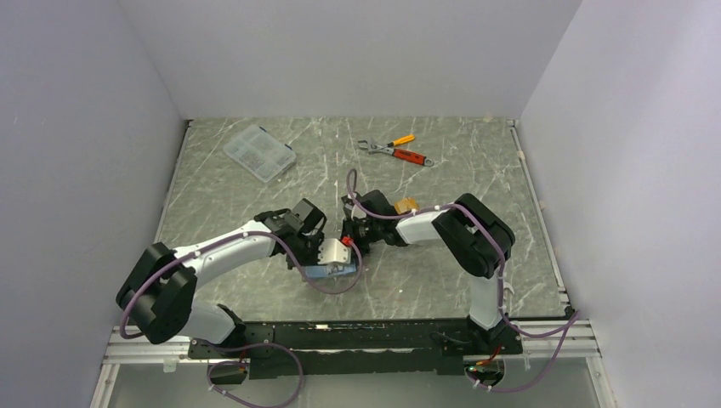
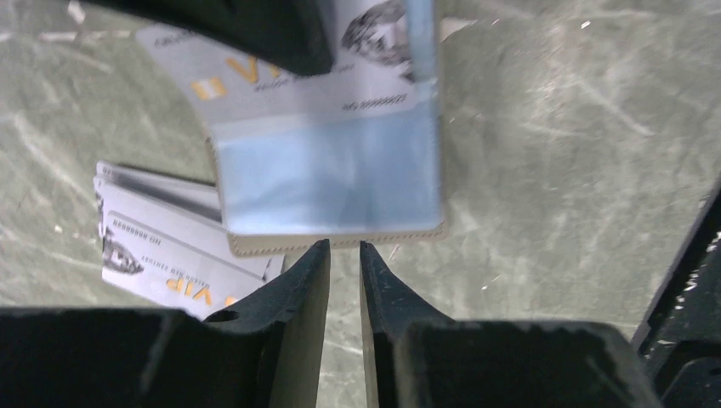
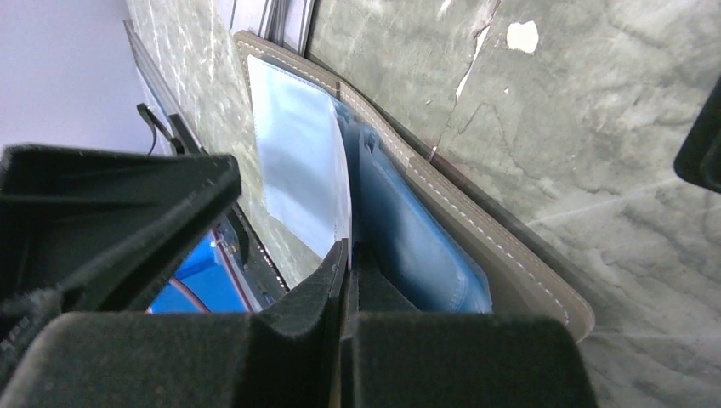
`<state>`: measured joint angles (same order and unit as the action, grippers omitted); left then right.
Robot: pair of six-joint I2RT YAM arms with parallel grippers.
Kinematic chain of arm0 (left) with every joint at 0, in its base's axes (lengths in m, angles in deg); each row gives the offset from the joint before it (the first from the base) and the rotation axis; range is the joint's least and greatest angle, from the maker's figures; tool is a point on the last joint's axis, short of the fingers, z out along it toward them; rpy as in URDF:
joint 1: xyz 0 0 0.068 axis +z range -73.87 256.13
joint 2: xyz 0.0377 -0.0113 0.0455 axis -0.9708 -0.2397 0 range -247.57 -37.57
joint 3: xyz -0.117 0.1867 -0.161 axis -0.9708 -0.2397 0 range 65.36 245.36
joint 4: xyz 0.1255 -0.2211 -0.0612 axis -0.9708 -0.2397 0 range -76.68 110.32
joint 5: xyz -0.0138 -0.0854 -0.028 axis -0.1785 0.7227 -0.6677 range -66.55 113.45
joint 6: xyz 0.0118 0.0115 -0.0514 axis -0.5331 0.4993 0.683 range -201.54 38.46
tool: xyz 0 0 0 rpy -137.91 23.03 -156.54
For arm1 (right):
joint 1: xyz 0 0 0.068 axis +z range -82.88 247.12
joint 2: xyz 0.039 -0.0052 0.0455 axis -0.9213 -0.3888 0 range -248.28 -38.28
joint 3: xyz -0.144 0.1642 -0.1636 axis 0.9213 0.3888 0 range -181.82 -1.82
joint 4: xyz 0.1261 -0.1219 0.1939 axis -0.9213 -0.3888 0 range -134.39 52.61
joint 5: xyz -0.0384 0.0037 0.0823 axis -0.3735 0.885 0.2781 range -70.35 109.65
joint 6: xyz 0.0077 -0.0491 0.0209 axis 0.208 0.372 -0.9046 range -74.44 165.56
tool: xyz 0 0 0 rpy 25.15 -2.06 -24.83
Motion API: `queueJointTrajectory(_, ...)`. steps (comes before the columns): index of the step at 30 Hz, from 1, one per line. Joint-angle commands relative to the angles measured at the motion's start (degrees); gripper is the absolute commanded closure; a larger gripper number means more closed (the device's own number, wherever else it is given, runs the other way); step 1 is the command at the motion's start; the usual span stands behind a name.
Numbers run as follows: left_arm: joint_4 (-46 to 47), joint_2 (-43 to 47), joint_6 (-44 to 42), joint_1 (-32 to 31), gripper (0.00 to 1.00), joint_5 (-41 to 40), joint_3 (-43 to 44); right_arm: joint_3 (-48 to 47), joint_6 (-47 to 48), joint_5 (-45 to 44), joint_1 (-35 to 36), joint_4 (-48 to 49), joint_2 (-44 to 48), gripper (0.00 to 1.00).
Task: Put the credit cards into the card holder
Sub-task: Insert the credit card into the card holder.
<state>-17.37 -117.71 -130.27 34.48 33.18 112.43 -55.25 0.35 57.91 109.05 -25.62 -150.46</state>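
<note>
1. The left gripper [image 2: 344, 255] had its jaws a narrow slit apart with nothing between them. The tips sat low over the marbled table [image 2: 553, 170].
2. Just ahead of those tips lay the open card holder [image 2: 340, 178], blue-grey lining up, its taupe edge nearly touching them.
3. A silvery card [image 2: 281, 85] sat partly in the holder's far side, marked VIP in gold.
4. Ahead and to the left of the left gripper's tips, beside the holder, was a loose stack of silvery-grey cards [image 2: 161, 246].
5. The right gripper [image 3: 347, 259] had its jaws pressed together on the holder's pale flap (the pinch itself was mostly hidden by the fingers), and it crowded in from the holder's far side.
6. Just beyond the right gripper's wrist lay an orange-gold block [image 1: 405, 204].
7. Well beyond both grippers stood a clear compartment box [image 1: 259, 153] and the wrench and pliers [image 1: 395, 151].
</note>
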Motion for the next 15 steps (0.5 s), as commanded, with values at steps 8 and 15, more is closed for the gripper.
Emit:
queueJointTrajectory(8,5.52,-3.05,-2.37,1.93,0.76,-4.85,-3.71,2.40,3.02,-11.55,0.80,-8.05,1.87,1.00)
queueJointTrajectory(15,5.97,-5.45,-1.57,1.91,0.77,-3.30,-4.05,2.24,2.04,-12.03,0.97,-7.50,1.44,1.00)
